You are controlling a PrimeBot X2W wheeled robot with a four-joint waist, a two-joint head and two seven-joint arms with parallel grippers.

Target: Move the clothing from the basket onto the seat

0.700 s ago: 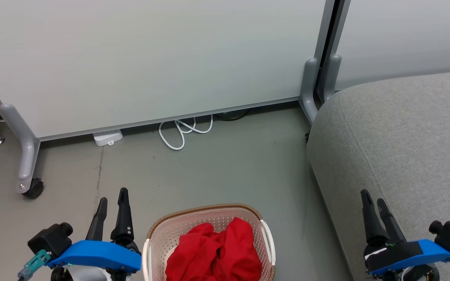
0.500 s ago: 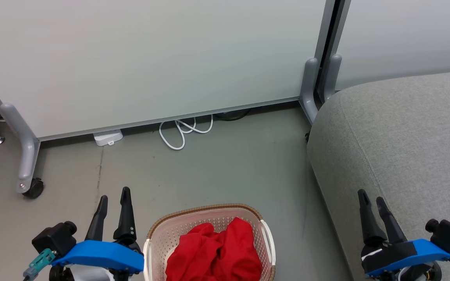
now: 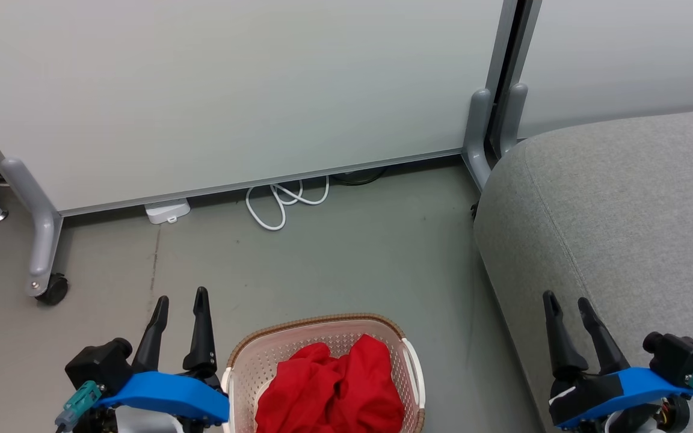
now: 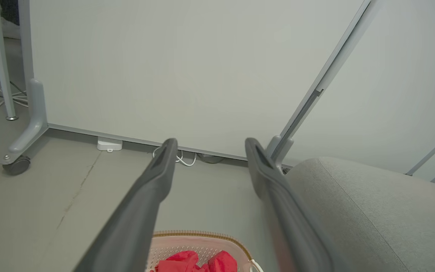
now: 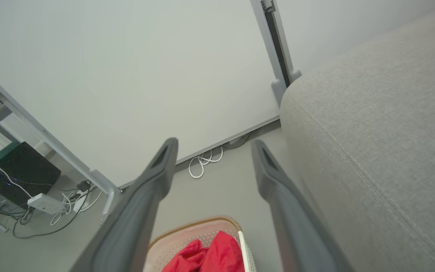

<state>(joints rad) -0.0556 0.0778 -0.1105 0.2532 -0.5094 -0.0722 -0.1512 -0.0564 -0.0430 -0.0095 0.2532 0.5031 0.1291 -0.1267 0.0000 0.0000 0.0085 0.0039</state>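
Crumpled bright red clothing (image 3: 331, 388) lies in the cream basket (image 3: 316, 326) with a brown rim, on the floor at the bottom centre of the head view. The large light grey seat (image 3: 623, 204) fills the right side. My left gripper (image 3: 181, 300) stands open just left of the basket, holding nothing. My right gripper (image 3: 568, 302) stands open over the seat's front left edge, holding nothing. The left wrist view shows the clothing (image 4: 195, 261), the basket rim (image 4: 202, 235) and the seat (image 4: 364, 204). The right wrist view shows the clothing (image 5: 212, 257), the basket (image 5: 191, 230) and the seat (image 5: 372, 113).
A white partition panel (image 3: 232, 90) on grey wheeled feet (image 3: 40, 252) stands behind. A coiled white cable (image 3: 280, 204) and a small white box (image 3: 167, 211) lie at its base. Another grey post (image 3: 479, 132) stands beside the seat. Electronics and cables (image 5: 25, 181) sit far left in the right wrist view.
Both grippers have drifted slightly inward toward the basket, the left to the right and the right to the left. Their fingers have stayed wide open. The clothing and basket have not moved.
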